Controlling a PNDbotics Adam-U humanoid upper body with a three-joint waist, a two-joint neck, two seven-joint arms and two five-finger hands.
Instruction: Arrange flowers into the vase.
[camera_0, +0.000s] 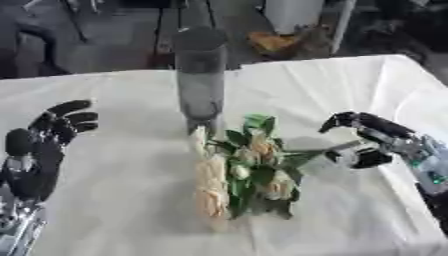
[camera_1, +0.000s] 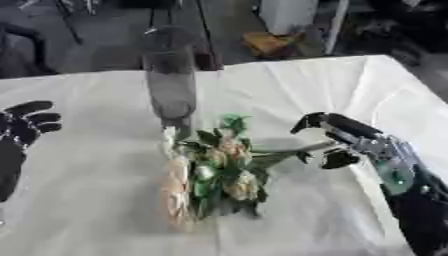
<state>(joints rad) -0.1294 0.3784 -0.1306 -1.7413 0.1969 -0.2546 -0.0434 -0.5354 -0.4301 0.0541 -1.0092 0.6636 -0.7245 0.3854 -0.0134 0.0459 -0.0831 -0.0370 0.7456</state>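
White cloth (camera_0: 105, 200), creased and slightly rumpled at the far right corner, covers the whole table. No brand, label or writing can be read on anything here.

At the far middle of the cloth stands the vase (camera_0: 200, 80), a tall straight cylinder of grey, glassy-looking material, upright, with an open round mouth. Just near of its base lies the bunch of flowers (camera_0: 249, 165), flat on the cloth: pale cream, ruffled blooms mixed with broad green leaves. Along the bunch's left side runs a long, pale yellowish strip of blooms or wrapping; which it is cannot be told. A thin stem (camera_1: 302, 148) sticks out of the bunch toward the right.

On the right, the right hand (camera_1: 337, 137) is black with silver joints, its forearm showing a green patch. Its fingers are curled above the end of the stem and the thumb sits below it, not yet closed on the stem between them.

At the left edge, well apart from the flowers, the left hand (camera_0: 44, 145) rests with its dark, matte fingers pointing right and spread, holding nothing.
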